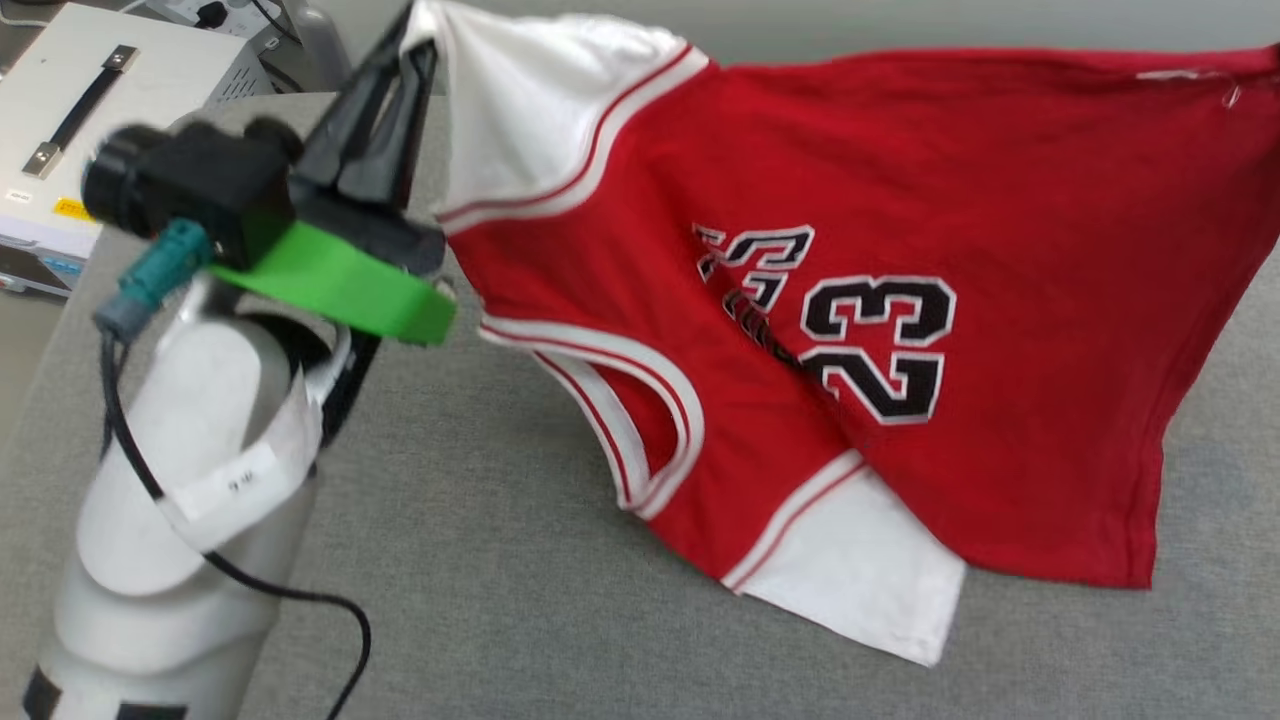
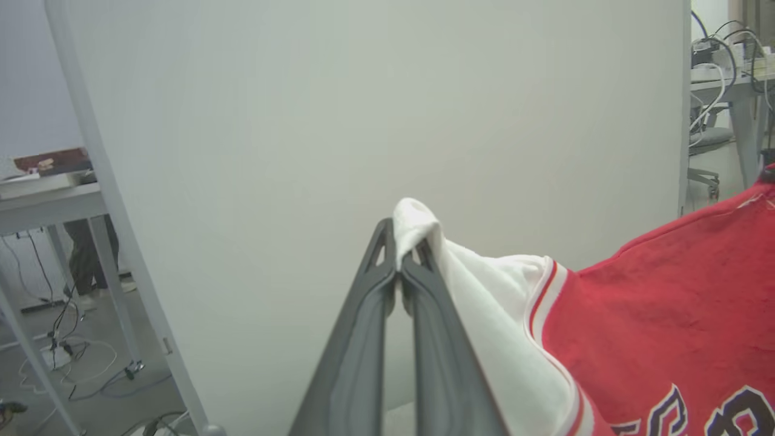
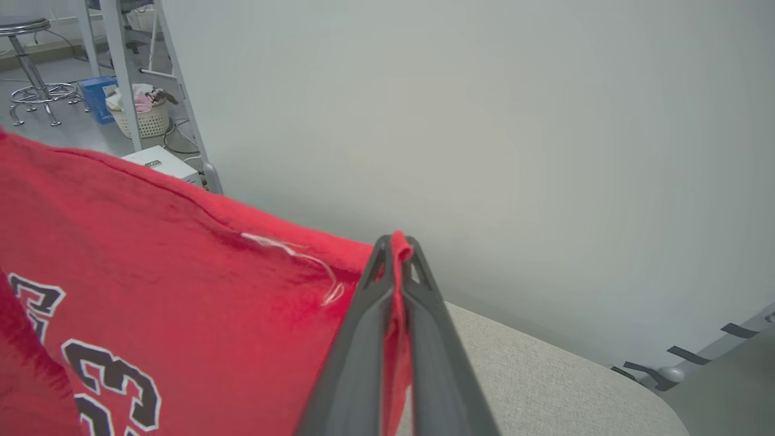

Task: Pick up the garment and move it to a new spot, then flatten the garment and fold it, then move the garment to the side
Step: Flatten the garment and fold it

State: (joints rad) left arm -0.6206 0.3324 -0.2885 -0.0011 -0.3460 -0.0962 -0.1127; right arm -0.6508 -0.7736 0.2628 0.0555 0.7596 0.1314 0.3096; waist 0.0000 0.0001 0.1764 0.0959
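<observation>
1 garment (image 1: pixel 1000 180), 2 grippers: left gripper (image 1: pixel 418 50), right gripper (image 3: pixel 396 245), 1 table (image 1: pixel 500 560), 1 white box (image 1: pixel 180 70), 1 stool (image 3: pixel 27 27), 1 basket (image 3: pixel 142 121)

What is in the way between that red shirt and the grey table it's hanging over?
Nothing visible. The left gripper pinches the garment by its white sleeve, the right gripper by its red edge, and its lower sleeve already lies on the grey table.

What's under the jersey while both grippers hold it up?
A grey cloth-covered table lies under the garment, and its lower white sleeve rests on it. The left gripper and right gripper pinch its top. Whatever the draped part covers is hidden.
</observation>
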